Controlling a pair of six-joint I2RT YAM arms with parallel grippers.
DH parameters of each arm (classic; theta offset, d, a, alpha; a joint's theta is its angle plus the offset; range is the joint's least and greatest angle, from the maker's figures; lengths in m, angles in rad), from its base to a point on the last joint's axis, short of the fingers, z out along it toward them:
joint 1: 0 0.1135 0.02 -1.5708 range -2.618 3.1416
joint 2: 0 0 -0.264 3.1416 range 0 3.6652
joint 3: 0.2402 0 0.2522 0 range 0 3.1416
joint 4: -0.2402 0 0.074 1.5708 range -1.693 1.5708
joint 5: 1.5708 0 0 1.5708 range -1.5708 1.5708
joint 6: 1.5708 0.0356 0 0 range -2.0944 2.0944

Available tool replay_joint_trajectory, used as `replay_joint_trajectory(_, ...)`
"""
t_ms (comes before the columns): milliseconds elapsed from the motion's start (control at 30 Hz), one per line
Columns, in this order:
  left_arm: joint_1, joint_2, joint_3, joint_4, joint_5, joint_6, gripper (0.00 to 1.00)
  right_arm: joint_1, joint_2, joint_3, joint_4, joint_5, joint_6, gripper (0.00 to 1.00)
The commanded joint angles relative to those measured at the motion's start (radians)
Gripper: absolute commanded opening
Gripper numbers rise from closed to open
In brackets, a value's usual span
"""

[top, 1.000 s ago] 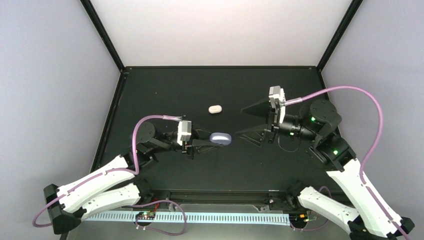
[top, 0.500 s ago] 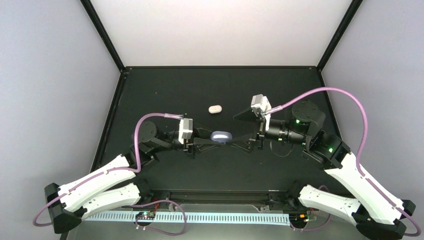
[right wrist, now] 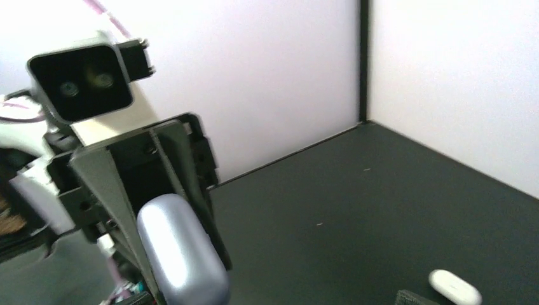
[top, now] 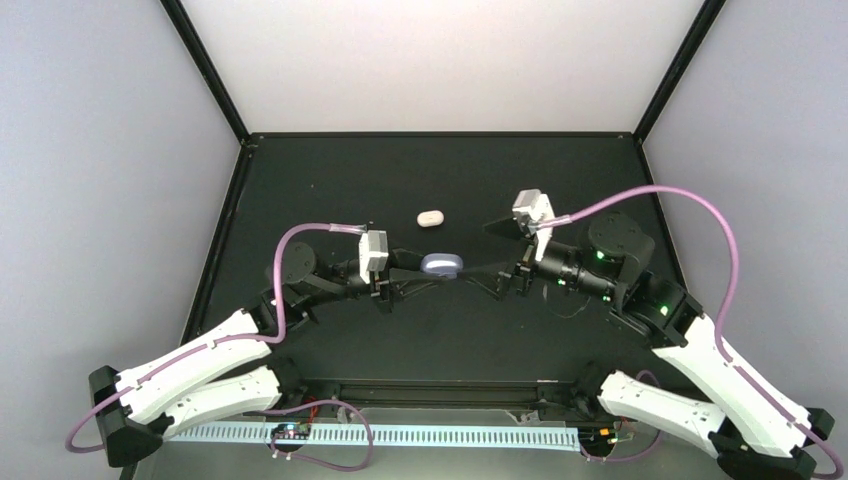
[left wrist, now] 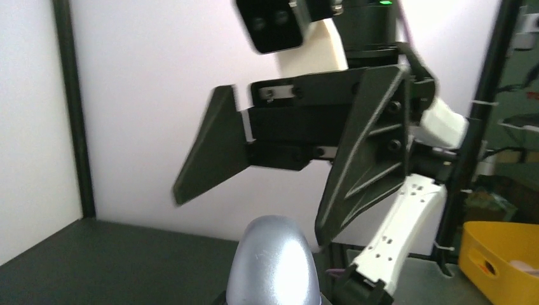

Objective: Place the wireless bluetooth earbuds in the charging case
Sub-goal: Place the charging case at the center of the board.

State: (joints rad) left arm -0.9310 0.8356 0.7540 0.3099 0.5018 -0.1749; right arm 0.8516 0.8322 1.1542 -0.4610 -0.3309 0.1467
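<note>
left gripper [top: 428, 270] clamps the purple case [top: 442, 264] above mid-table, so the wide-open right gripper [top: 474, 250] should straddle its free end squarely before closing; no earbuds show, and a white case [top: 430, 217] lies just beyond, on the far side.

Mid-table, the left gripper [top: 428, 270] and the purple case [top: 442, 265] it clamps stand just to the left of the right gripper [top: 482, 250], whose spread fingers leave a wide gap. The white case [top: 430, 217] lies just behind them, apart; beyond it the dark table [top: 330, 180] runs open to the back wall.
</note>
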Motion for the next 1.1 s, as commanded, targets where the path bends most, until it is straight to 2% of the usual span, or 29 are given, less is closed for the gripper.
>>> replay_joint_trajectory(0,0.013,0.016,0.001,-0.079,-0.163,-0.005,0.02,0.004,-0.091,-0.090,0.100,0.297,0.062,1.00)
replay_joint_trajectory(133,0.071,0.077,-0.025,-0.108,-0.214,-0.087,0.02,0.004,-0.124,-0.173,0.108,0.411,0.142,1.00)
replay_joint_trajectory(333,0.224,0.221,0.010,-0.193,-0.139,-0.227,0.01,0.001,-0.155,-0.354,0.171,0.429,0.249,1.00)
replay_joint_trajectory(567,0.424,0.359,0.046,-0.216,-0.101,-0.360,0.01,0.002,-0.185,-0.444,0.132,0.562,0.248,1.00)
replay_joint_trajectory(633,0.446,0.406,0.075,-0.234,-0.065,-0.364,0.02,0.002,-0.220,-0.467,0.118,0.582,0.243,1.00)
replay_joint_trajectory(833,0.474,0.567,0.156,-0.279,-0.092,-0.344,0.01,0.003,-0.319,-0.523,0.063,0.632,0.252,1.00)
replay_joint_trajectory(1067,0.482,0.759,0.219,-0.175,-0.060,-0.492,0.02,0.001,-0.335,-0.562,0.050,0.645,0.280,1.00)
